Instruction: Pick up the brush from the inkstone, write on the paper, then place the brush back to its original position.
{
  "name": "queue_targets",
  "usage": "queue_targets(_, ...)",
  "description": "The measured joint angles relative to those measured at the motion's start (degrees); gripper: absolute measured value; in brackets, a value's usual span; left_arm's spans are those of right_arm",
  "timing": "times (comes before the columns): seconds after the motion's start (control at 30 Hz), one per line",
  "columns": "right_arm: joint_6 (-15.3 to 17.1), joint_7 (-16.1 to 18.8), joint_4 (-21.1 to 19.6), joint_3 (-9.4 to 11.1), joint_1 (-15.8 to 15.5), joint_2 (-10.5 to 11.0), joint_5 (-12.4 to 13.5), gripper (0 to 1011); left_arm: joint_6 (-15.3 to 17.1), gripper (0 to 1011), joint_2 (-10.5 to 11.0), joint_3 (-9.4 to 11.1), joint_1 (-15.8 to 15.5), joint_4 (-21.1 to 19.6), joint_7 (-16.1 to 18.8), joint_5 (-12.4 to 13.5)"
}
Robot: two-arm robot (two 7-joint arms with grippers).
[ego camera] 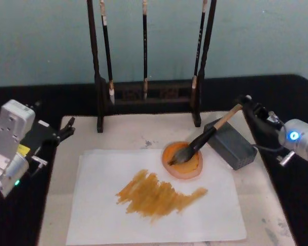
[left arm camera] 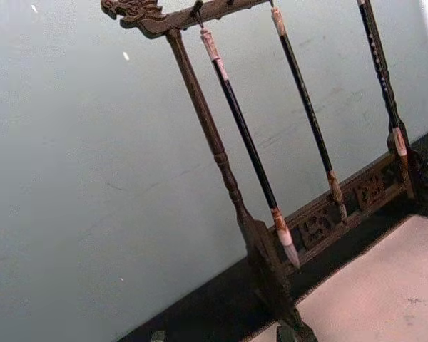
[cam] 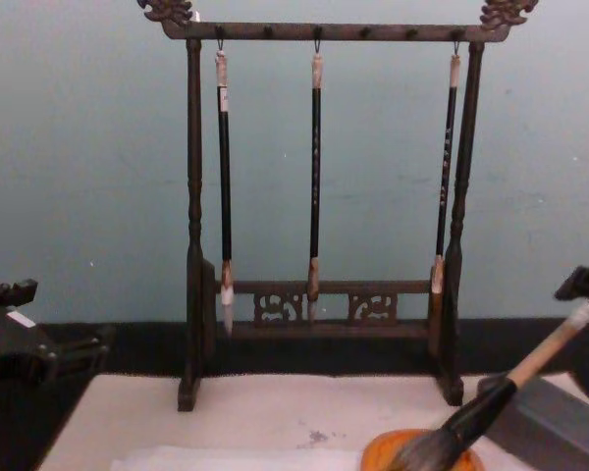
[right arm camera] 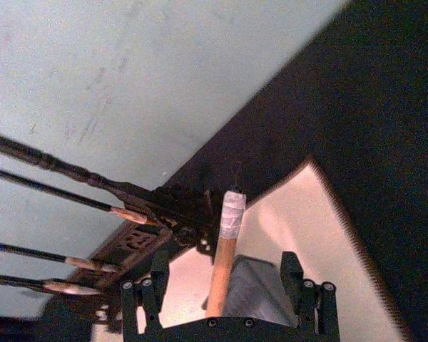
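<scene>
Brush point(ego camera: 203, 140) lying at a slant, its bushy head resting in a round orange dish point(ego camera: 183, 161) and its pale handle propped across a grey block point(ego camera: 232, 143) (presumably the inkstone). The handle's taped end points up and back toward the right gripper point(ego camera: 248, 106).

From the right wrist camera, the handle point(right arm camera: 225, 256) stands between that gripper's two black fingers point(right arm camera: 294, 274), which sit well apart on either side of it with a visible gap each way. So the jaws are wide and grip nothing.

The dish sits on the far right part of the paper point(ego camera: 97, 210), a wide pale sheet spread on a light mat. A broad orange-brown smear of strokes point(ego camera: 156, 193) crosses the middle of the sheet, just nearer the robot than the dish.

Behind the mat stands a dark wooden rack point(cam: 319, 186) with three thin black brushes hanging from it.

The left gripper point(ego camera: 64, 130) is parked off the left edge of the mat, above the dark table; its fingers are wide apart.

Judging by this, the writing is done and the brush is back on its rest, let go of. Only drawing the right arm away seems left.
</scene>
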Motion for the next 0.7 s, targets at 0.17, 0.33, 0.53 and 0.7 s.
queue_targets(0.17, -4.51, -0.38, -6.31, -2.4, -2.29, 3.61, -7.33, 1000, 0.0, 1010, 0.0, 0.0, 0.0, 0.01, 0.0, 0.0)
queue_targets(0.33, -11.03, 1.58, -10.7, -6.73, -3.21, 7.32, -19.75, 1000, 0.0, 1010, 0.0, 0.0, 0.0, 0.0, 0.0, 0.0)
queue_targets(0.53, -17.36, 5.99, -11.74, -11.67, -3.51, 10.04, -32.54, 1000, 0.0, 1010, 0.0, 0.0, 0.0, 0.0, 0.0, 0.0)
queue_targets(0.7, -20.74, 8.38, -10.94, -14.18, -4.02, 11.2, -38.95, 1000, 0.0, 1010, 0.0, 0.0, 0.0, 0.0, 0.0, 0.0)
